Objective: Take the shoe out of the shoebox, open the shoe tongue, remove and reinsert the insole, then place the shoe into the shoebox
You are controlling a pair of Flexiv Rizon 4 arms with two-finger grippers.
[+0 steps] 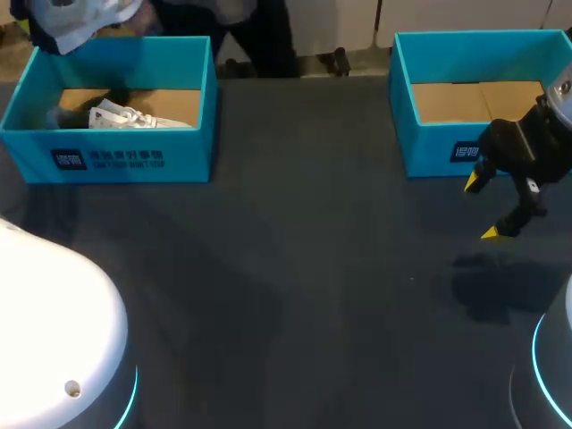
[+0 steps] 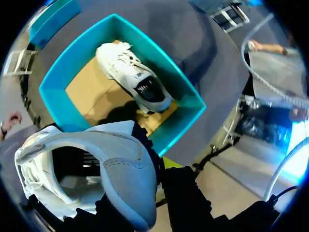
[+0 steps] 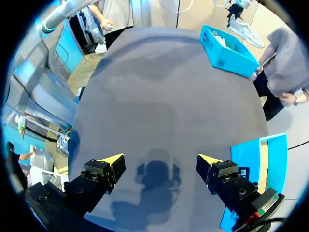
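Note:
My left gripper [image 2: 161, 166] is shut on the heel collar of a white sneaker [image 2: 96, 169], holding it in the air above the left blue shoebox [image 2: 181, 79]; only one yellow tip shows. A second white sneaker [image 2: 133, 77] lies inside that box on its cardboard floor. In the head view the held sneaker [image 1: 76, 22] hangs over the box's [image 1: 107, 156] far left corner, and the other sneaker [image 1: 130, 116] rests inside. My right gripper [image 1: 483, 208] hovers open and empty over the table in front of the right box, its fingers [image 3: 112, 160] wide apart.
The right blue shoebox [image 1: 429, 143] stands at the back right holding nothing but its cardboard floor. The dark grey table [image 1: 295, 268] stretches between the two boxes and toward the front. My arms' white bases sit at the front corners.

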